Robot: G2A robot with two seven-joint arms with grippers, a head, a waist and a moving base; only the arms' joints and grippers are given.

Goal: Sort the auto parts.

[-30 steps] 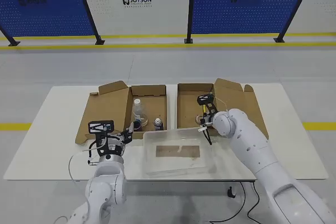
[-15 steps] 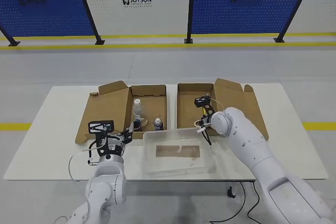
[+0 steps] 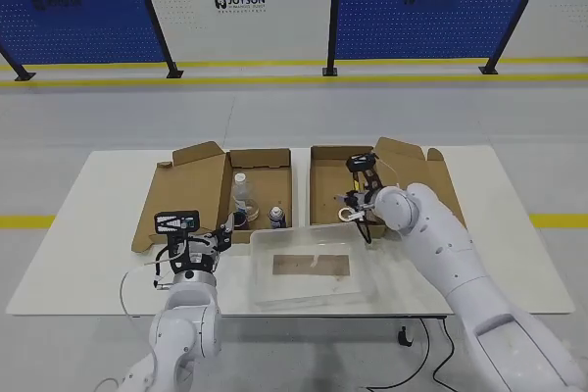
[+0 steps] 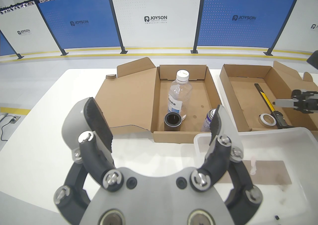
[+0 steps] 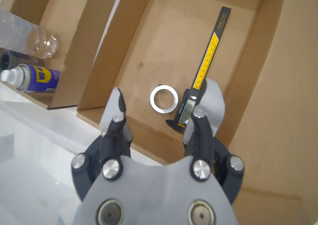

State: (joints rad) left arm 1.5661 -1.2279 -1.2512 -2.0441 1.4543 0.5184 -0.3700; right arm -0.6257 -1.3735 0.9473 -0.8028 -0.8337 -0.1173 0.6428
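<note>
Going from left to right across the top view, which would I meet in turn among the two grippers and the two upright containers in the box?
left gripper → water bottle → spray can → right gripper

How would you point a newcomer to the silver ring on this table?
On the white table, take the open brown cardboard box on the robot's right, the one below the open right pincer. Near its robot-side wall lies a flat silver metal ring beside a black-and-yellow digital caliper. It is the only round, shiny piece there; the caliper is long and straight.
</note>
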